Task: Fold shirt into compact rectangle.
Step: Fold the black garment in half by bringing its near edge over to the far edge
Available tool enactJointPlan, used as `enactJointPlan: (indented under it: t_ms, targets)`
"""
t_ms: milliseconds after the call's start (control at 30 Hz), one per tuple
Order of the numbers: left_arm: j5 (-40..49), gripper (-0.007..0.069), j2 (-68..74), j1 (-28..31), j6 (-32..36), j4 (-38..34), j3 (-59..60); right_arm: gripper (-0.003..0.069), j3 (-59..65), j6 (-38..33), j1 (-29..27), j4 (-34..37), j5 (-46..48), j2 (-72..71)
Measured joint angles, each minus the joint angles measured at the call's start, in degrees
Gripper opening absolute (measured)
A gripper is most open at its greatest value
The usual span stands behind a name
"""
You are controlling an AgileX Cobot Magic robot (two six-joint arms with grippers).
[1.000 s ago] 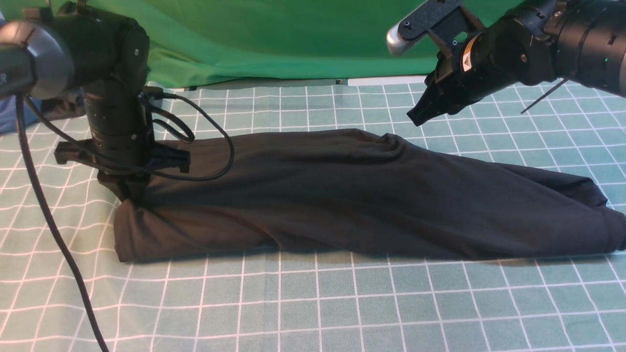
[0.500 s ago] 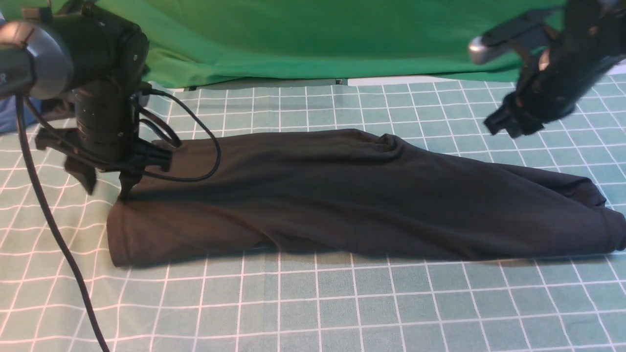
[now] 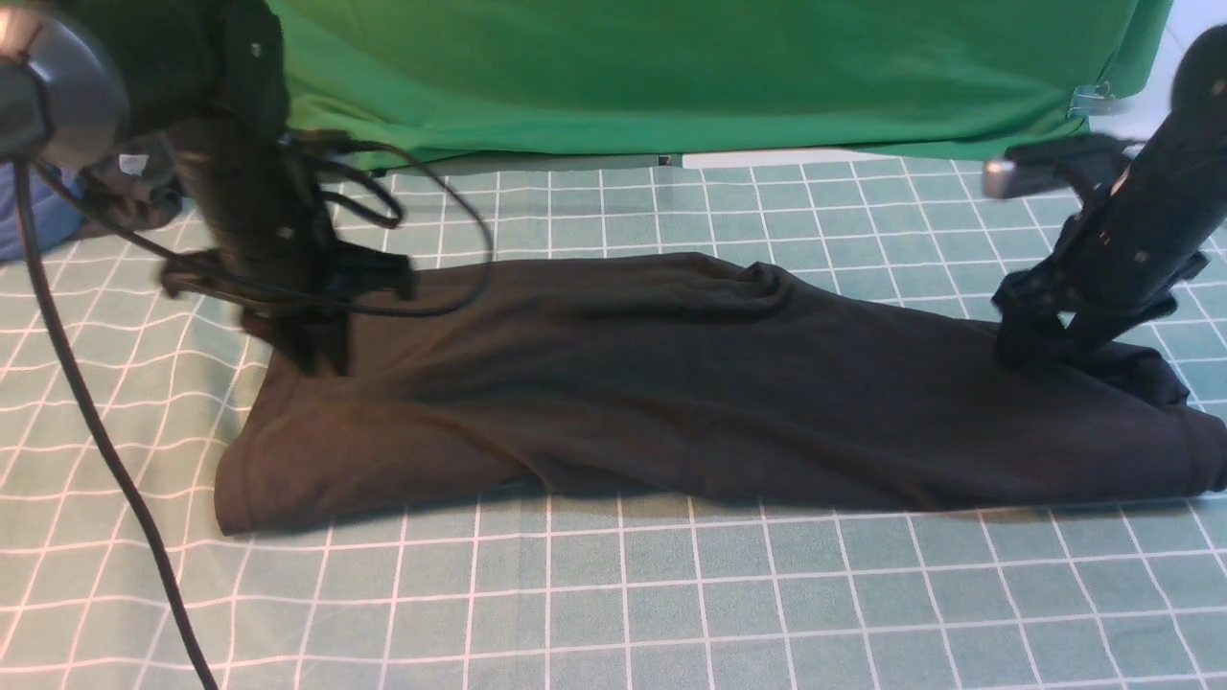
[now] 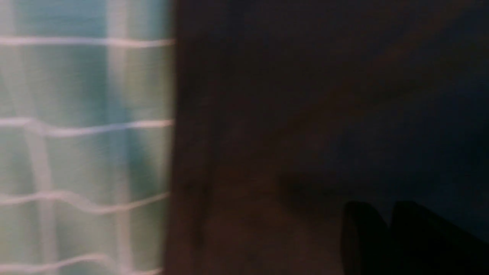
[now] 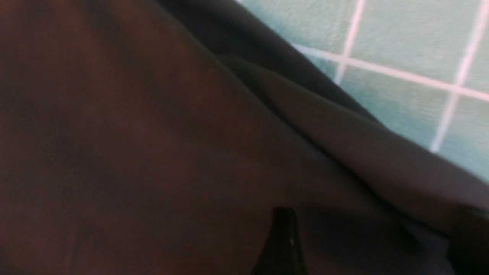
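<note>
The black shirt lies folded into a long band across the checked tablecloth. My left gripper is moving above its left end. In the left wrist view its two fingers stand close together over the dark shirt, with the cloth edge well to their left. My right gripper is down on the bunched right end. Its fingers stand wide apart with the shirt between them.
A big green cloth hangs along the back edge. A dark grey garment with a white tag sits at the far left behind my left arm. A black cable runs down the left side over the teal checked tablecloth.
My left gripper opened, shifted right and is closing again, and the shirt's far left corner stayed behind. My right arm swung right and down onto the shirt's right end while opening.
</note>
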Motion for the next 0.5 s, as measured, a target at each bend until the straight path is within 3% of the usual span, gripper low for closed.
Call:
enactJointPlan:
  t_ms: [133, 400, 500]
  targets:
    - [-4.9, 0.0006, 0.0, -4.2, 0.9, -1.1, 5.7, 0.0523, 0.0, -0.3, 0.0, 0.0, -2.2, 1.5]
    - [-10.9, 0.0001, 0.0, -8.8, 1.1, -0.9, 12.2, 0.0469, 0.0, -1.3, 0.0, 0.2, -4.8, 1.6]
    - [-12.6, 0.0001, 0.0, -9.4, 1.1, -0.7, 13.1, 0.0375, 0.0, -2.0, 0.0, 0.3, -3.8, 1.6]
